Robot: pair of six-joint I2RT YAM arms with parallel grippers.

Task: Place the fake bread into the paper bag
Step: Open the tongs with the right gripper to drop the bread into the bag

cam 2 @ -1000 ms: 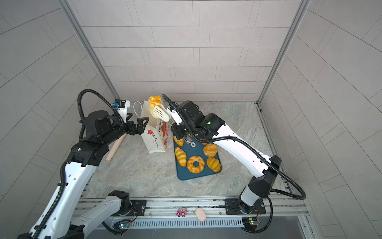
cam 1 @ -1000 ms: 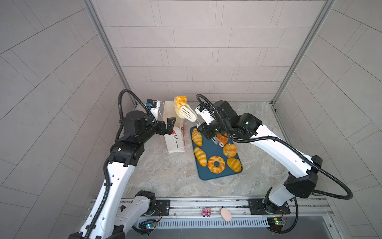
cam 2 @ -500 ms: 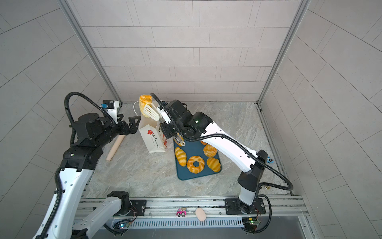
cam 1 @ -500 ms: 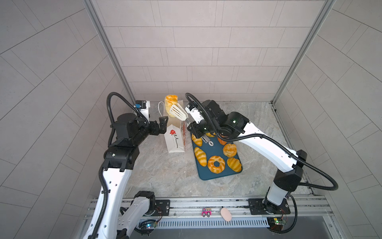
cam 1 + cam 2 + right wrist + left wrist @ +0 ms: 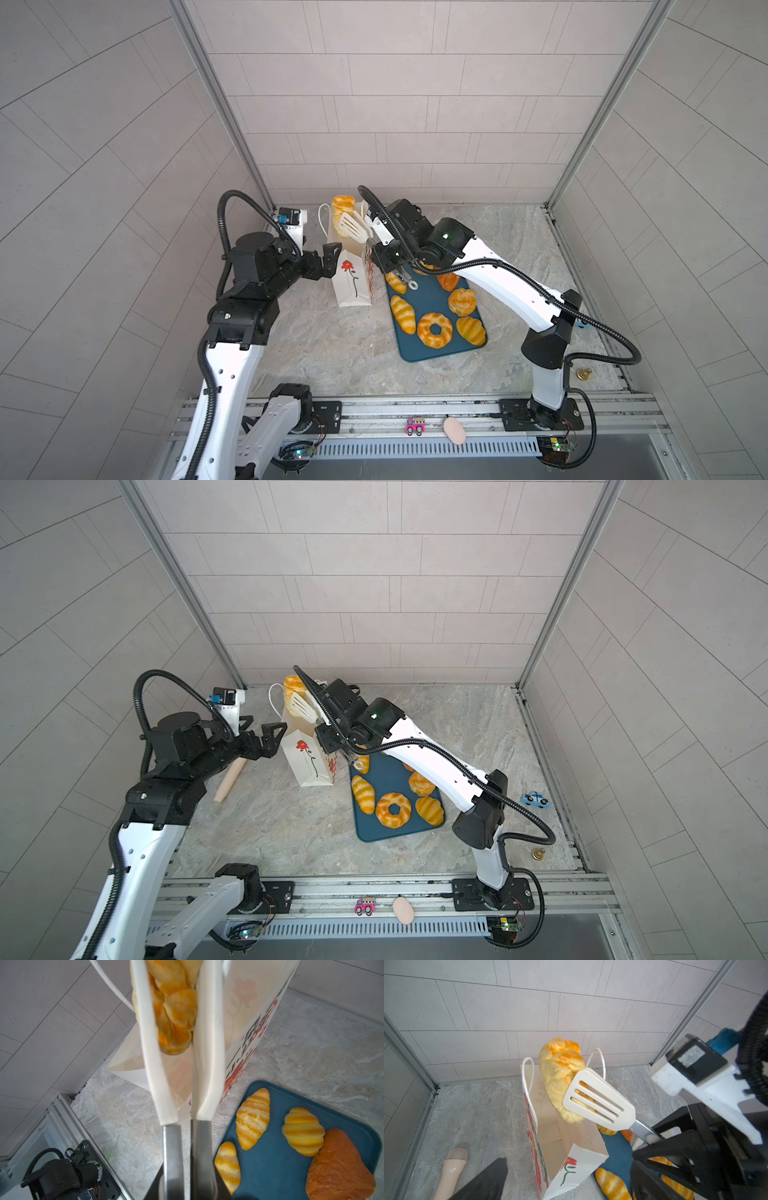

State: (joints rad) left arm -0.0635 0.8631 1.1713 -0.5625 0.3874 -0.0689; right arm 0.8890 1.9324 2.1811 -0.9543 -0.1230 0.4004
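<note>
My right gripper (image 5: 384, 251) (image 5: 187, 1180) is shut on the steel arms of white-bladed tongs (image 5: 353, 226) (image 5: 600, 1099) (image 5: 205, 1043). A braided piece of fake bread (image 5: 343, 208) (image 5: 293, 685) (image 5: 560, 1076) (image 5: 174, 1012) sits between the blades, right over the open mouth of the white paper bag (image 5: 353, 282) (image 5: 309, 766) (image 5: 577, 1165). The bag stands upright with its red flower facing forward. My left gripper (image 5: 328, 259) (image 5: 270, 737) (image 5: 571, 1186) is open just left of the bag, holding nothing. Several more pieces, including a ring (image 5: 434, 329) and a dark orange loaf (image 5: 340, 1167), lie on the blue tray (image 5: 428, 299) (image 5: 280, 1167).
A beige toy microphone (image 5: 230, 781) (image 5: 452, 1169) lies on the stone floor left of the bag, under my left arm. A blue toy car (image 5: 535, 800) and a small brass thing (image 5: 584, 374) sit far right. A pink egg shape (image 5: 454, 431) and a pink toy car (image 5: 415, 427) rest on the front rail.
My right arm has carried the tongs and the braided piece leftward, from beside the bag's right edge to over its mouth. My left arm has drawn back a little, still open.
</note>
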